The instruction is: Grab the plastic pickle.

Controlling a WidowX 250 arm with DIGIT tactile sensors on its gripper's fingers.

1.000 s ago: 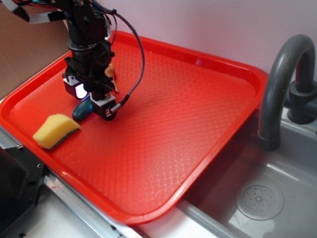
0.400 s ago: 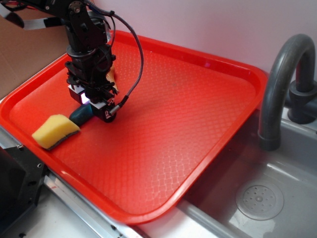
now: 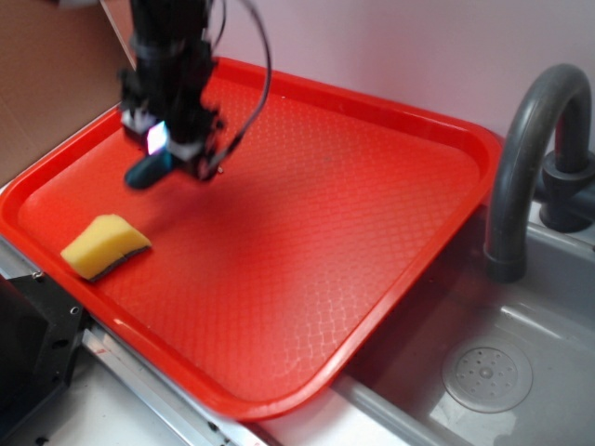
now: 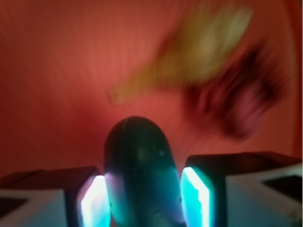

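Green plastic pickle (image 4: 139, 170), seemingly clamped by gripper (image 3: 165, 149), has risen.

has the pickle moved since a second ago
Yes. The plastic pickle, clamped in the gripper, has risen off the red tray, now higher and farther from the unmoved yellow sponge.

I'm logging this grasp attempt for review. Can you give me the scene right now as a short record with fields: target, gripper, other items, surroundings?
target: plastic pickle, dark green, clamped between the two fingers and held above the tray
gripper: gripper shut on the pickle, over the tray's far left part; image blurred by motion
other items: yellow sponge lying on the tray near its left front edge, apart from the gripper
surface: red tray with textured bottom
surroundings: grey faucet and sink to the right of the tray
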